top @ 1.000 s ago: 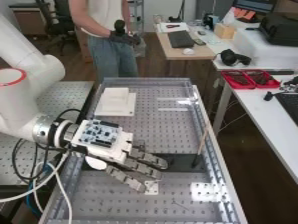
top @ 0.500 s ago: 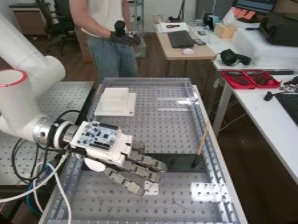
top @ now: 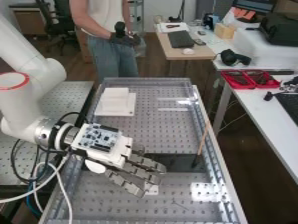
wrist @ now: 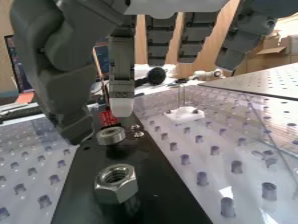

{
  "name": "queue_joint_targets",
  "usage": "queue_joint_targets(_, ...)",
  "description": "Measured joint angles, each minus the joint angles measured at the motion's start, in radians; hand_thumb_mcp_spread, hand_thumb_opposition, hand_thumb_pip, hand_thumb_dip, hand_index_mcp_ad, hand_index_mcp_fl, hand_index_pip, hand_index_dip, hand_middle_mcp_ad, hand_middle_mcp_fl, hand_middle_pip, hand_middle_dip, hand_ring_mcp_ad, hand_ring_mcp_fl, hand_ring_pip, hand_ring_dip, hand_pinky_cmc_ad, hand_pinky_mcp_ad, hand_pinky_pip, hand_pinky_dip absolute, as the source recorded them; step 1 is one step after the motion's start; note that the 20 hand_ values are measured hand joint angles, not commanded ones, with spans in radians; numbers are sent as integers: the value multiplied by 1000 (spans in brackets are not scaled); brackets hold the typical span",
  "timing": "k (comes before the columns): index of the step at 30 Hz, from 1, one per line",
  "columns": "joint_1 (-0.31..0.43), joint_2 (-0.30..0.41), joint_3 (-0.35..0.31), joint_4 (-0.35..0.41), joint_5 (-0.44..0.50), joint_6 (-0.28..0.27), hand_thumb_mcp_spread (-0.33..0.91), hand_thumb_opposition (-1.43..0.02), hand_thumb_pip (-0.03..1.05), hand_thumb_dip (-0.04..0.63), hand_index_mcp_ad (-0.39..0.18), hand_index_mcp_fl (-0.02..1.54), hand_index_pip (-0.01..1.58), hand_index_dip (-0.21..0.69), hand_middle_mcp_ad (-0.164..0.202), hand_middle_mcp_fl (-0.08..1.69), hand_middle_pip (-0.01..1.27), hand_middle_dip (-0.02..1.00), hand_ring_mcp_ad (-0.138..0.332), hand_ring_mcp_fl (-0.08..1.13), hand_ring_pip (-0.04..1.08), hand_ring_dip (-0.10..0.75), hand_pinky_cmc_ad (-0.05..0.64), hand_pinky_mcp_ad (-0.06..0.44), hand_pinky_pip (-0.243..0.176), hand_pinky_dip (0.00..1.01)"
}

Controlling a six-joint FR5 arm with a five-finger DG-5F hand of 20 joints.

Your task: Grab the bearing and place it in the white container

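My fingers (top: 148,162) hang released, holding nothing, above the black plate (wrist: 166,200), near the ring-shaped bearing (wrist: 111,135) and hex nut (wrist: 116,184).

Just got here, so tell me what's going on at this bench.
A robot arm holds its hand, fingers extended, low over a dark strip across the bench. On the strip are a bearing, close to the thumb and one fingertip, and a hex nut. The bearing looks not yet gripped. The white container it should go into sits farther along the bench.
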Motion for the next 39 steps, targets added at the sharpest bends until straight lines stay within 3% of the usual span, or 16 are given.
queue_joint_targets(39, -7, -38, 20, 3, 5, 2, 410, -764, 557, 204, -136, 3, 1557, 232, 21, 5, 124, 176, 72, 10, 94, 87, 335, 230, -61, 176)
